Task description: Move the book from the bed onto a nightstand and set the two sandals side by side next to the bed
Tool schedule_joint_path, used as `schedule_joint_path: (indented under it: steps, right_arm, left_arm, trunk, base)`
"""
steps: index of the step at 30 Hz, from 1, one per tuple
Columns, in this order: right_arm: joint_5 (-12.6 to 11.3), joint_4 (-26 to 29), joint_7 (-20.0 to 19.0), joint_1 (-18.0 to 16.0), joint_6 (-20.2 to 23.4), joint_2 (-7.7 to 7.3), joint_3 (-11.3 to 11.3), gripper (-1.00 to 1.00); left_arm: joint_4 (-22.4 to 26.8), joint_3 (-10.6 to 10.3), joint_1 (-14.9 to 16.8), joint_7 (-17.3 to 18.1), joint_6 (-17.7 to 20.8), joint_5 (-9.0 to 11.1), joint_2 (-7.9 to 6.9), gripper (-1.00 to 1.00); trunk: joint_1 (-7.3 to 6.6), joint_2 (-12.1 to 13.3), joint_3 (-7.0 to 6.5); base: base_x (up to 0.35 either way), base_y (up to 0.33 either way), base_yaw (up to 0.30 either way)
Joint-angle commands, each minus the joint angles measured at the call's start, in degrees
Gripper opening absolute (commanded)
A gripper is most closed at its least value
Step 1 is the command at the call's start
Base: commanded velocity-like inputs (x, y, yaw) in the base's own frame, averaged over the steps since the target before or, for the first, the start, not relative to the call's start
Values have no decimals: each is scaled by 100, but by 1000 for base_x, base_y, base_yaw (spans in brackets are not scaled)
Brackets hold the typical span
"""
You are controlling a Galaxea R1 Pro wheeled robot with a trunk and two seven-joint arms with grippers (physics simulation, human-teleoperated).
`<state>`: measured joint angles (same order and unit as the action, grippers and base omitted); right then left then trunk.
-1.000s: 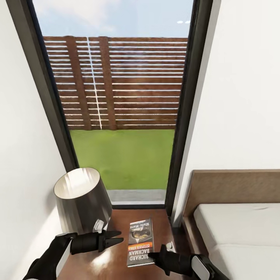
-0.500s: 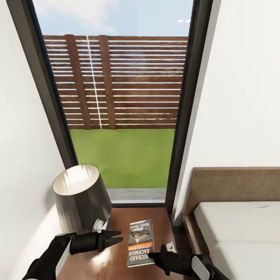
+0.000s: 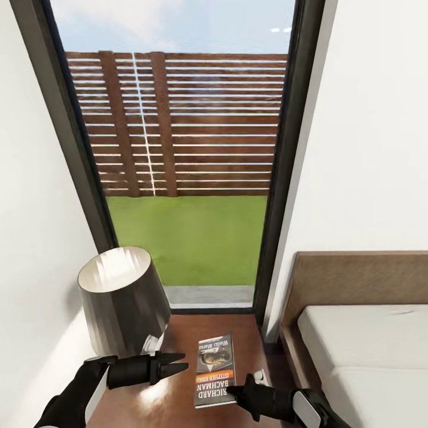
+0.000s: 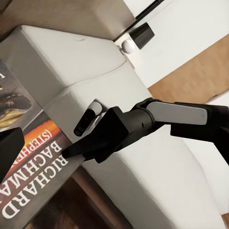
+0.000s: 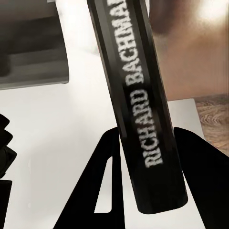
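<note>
The book (image 3: 214, 370) lies face up over the glossy nightstand (image 3: 178, 333), its orange band and "Richard Bachman" lettering toward me. My right gripper (image 3: 235, 392) is shut on the book's near right corner. In the right wrist view the dark spine (image 5: 143, 119) runs between the two black fingers (image 5: 200, 181). My left gripper (image 3: 181, 362) hovers open just left of the book, holding nothing. The left wrist view shows the cover (image 4: 28, 167) and the right gripper (image 4: 78, 138) at its edge. The bed (image 3: 368, 351) lies to the right. The sandals are out of view.
A dark lamp with a wide shade (image 3: 122, 300) stands on the nightstand's back left, close to my left arm. The tall black-framed window (image 3: 184, 148) is straight ahead, white walls on both sides. The bed's brown headboard (image 3: 356, 276) is against the right wall.
The lamp, nightstand's far edge and headboard have slid slightly up in the picture, so the camera has moved. Both arms and the book keep their place in it.
</note>
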<state>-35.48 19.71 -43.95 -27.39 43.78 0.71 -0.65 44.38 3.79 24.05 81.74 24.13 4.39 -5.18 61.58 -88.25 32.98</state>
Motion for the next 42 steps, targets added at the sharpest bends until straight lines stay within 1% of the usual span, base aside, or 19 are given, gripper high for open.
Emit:
schedule_joint_path:
  steps: [1,42]
  right_arm:
    - [-38,1,0,-3,34,-1,-5,-100]
    - [-38,1,0,-3,34,-1,-5,-100]
  left_arm:
    - [0,0,3,18,59,9,-1,100]
    - [-8,-6,3,8,57,9,8,100]
  trunk:
    - [22,-45,24]
    - [923,-1689,760]
  base:
    - [0,0,0]
    - [0,0,0]
